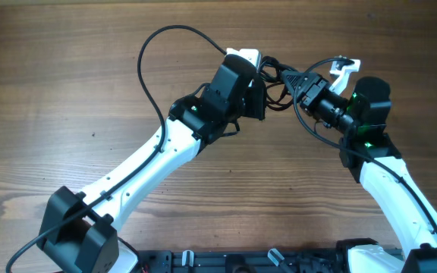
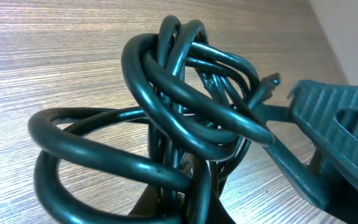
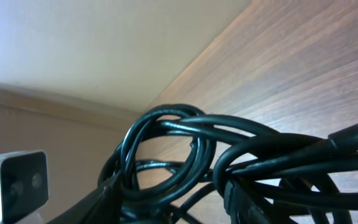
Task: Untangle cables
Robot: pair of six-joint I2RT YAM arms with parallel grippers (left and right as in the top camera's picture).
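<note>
The cables are a small black knot held above the table at the back centre, between my two grippers. My left gripper is shut on the knot's left side. In the left wrist view the looped cords fill the frame and hide my jaws at the bottom. My right gripper is part open at the knot's right side. In the right wrist view the cords bunch across my fingers. A small plug end sticks out of the knot.
The thicker arm cable arcs in a wide loop left of the left arm. Another arm cable loops beside the right wrist. The right gripper's finger shows in the left wrist view. The wooden table lies below.
</note>
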